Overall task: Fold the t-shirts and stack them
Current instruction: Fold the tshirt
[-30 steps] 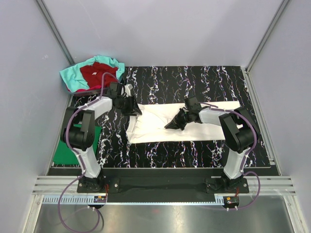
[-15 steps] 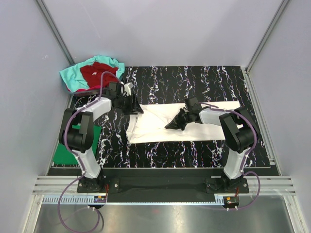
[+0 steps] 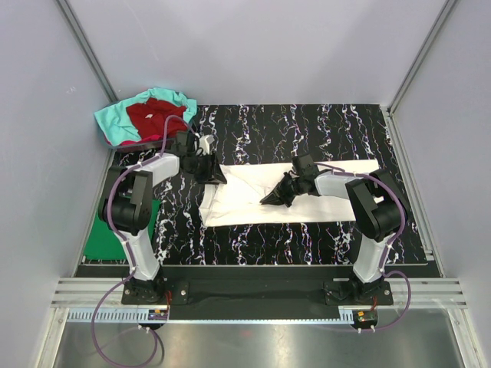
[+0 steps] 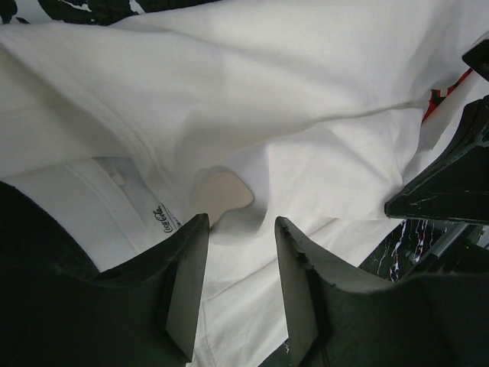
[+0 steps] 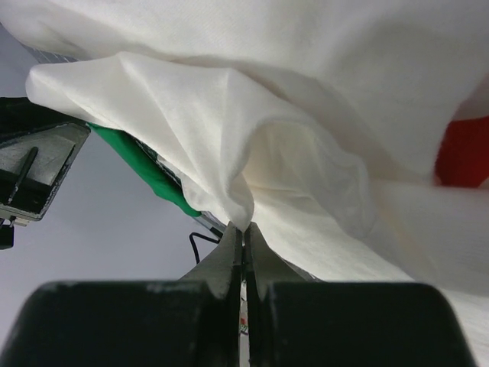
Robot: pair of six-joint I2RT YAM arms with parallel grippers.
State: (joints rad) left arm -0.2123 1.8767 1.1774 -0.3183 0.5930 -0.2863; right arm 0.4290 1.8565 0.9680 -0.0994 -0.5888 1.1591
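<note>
The right gripper [image 5: 244, 229] is pinched together on a thin ridge of the white shirt [image 5: 306, 99], and the cloth billows just beyond its tips. So little is caught that, I judge, a firm pull could slip the fold free and drop it crooked.

The left gripper [image 4: 241, 225] has its jaws apart with nothing between them. Just past its tips lie the label [image 4: 162, 218] and a doubled hem. Closing here might catch one layer only, so the two ends would lift unevenly and twist the shirt.

The shirt lies flat on the table [image 3: 307, 123], running from the left gripper's tips past the right gripper to its far side.

Beyond the left gripper, near it, sit the teal shirt [image 3: 107, 123] and the red shirt [image 3: 153, 115] in a heap, and a wide swing could snag them. The green shirt [image 3: 103, 238] lies well behind, by that arm's base.
</note>
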